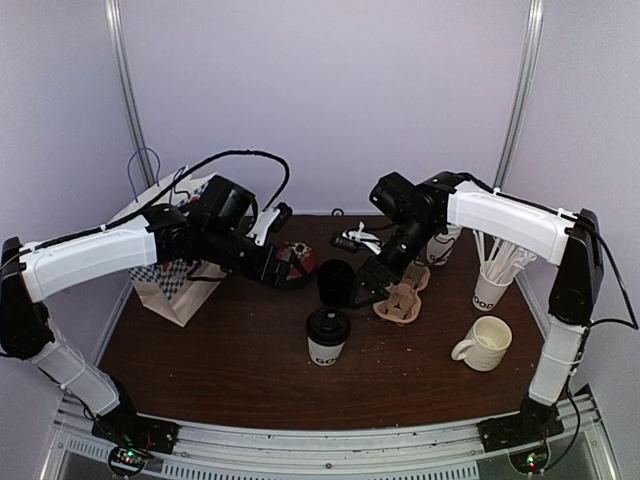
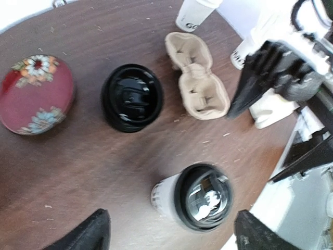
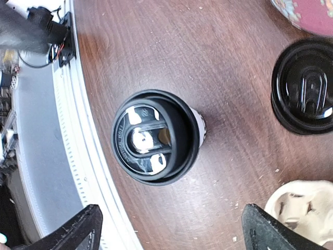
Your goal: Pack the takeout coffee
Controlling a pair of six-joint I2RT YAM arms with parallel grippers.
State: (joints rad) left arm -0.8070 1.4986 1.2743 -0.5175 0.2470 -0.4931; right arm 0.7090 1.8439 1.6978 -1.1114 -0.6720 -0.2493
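My left gripper [image 2: 174, 233] and right gripper [image 3: 174, 228] both hang spread, empty, pointed at the front cup [image 3: 156, 136]; second cup [image 2: 131, 97] stands beside the empty carrier [image 2: 197, 83]. I'd centre one, pinch below the lid [image 2: 204, 197] rim.

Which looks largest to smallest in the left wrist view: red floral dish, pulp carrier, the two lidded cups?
1. red floral dish and pulp carrier: about alike, unranked.
2. lower lidded cup and upper lidded cup: smaller, lids alike; nearness makes ranking unsure.
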